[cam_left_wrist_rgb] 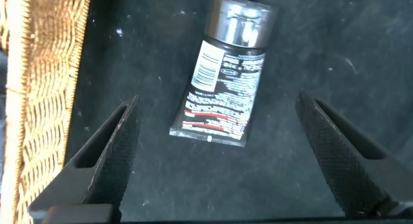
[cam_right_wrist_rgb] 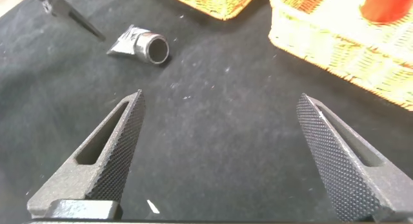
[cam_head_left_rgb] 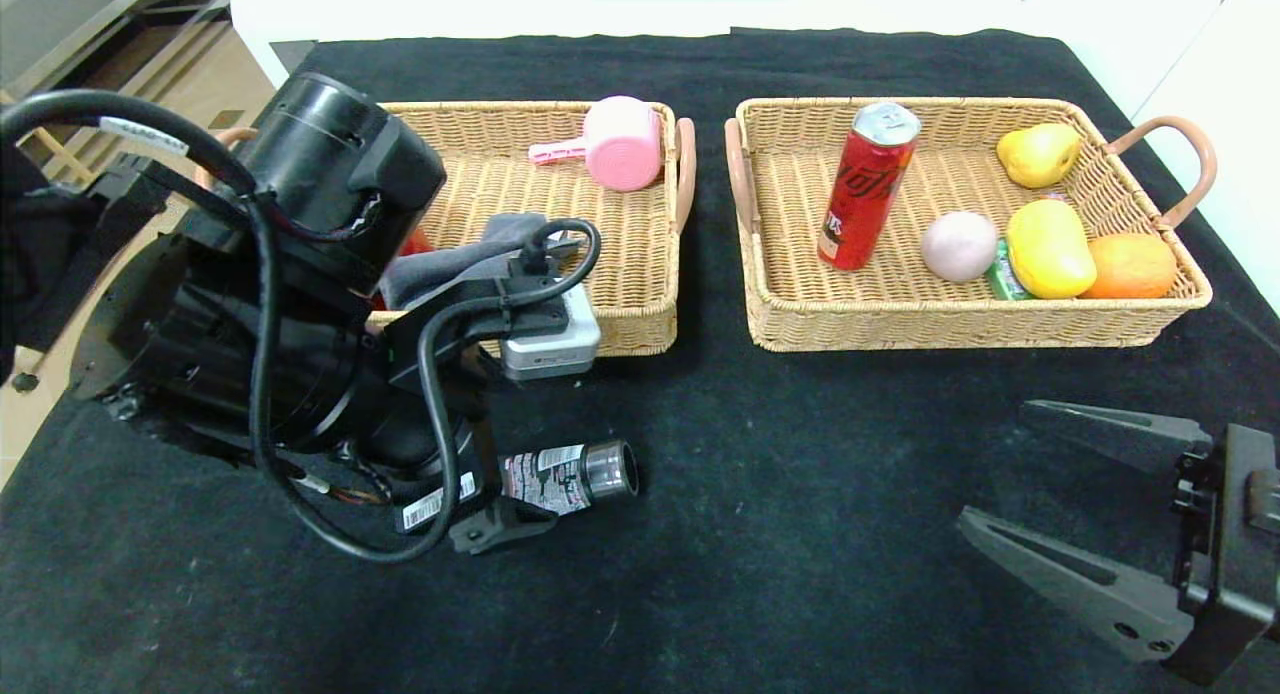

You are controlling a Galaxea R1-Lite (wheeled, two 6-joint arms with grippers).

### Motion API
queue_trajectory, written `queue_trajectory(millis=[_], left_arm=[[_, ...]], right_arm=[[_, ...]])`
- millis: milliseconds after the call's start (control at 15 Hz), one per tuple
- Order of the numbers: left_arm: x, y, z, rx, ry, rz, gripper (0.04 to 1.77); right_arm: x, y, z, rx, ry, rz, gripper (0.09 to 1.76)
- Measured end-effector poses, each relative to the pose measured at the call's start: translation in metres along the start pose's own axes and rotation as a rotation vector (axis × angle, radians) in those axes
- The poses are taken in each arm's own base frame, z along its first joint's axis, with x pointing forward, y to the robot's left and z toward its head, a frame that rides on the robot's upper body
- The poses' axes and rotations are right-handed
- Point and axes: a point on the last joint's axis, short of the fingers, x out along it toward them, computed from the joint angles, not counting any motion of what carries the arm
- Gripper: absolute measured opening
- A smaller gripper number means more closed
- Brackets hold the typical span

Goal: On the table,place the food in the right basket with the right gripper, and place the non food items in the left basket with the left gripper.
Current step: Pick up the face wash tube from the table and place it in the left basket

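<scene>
Knurled fingers (cam_left_wrist_rgb: 106, 159) of left gripper (cam_left_wrist_rgb: 219, 156) gape around crimped, metal-capped tube (cam_left_wrist_rgb: 222, 88); right gripper (cam_head_left_rgb: 1040, 479) open too

A black cloth (cam_head_left_rgb: 760, 534) covers the table; beyond its far edge runs a white surface (cam_head_left_rgb: 650, 4), possibly a wall or cabinet front; at the far left stands pale wooden shelving (cam_head_left_rgb: 110, 34) over light flooring (cam_head_left_rgb: 25, 414).

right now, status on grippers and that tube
Left gripper open, over the tube. Tube flat on the cloth beside the left basket. Right gripper open, empty, parked near the right basket. Nothing in the way.
</scene>
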Motion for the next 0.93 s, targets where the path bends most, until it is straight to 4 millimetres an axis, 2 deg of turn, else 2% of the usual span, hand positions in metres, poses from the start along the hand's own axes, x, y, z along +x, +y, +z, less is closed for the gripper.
queue_trajectory(millis=[467,933], left_arm=[[0.02,0.003,0.005,0.004,0.013,0.012,1.72],[0.032,-0.005,0.011,0.027,0.029,-0.017,1.72]], right_arm=[[-0.006,-0.002,0.006,-0.008,-0.025,-0.018,1.71],[-0.007,-0.001,0.006,-0.007,-0.019,-0.016,1.71]])
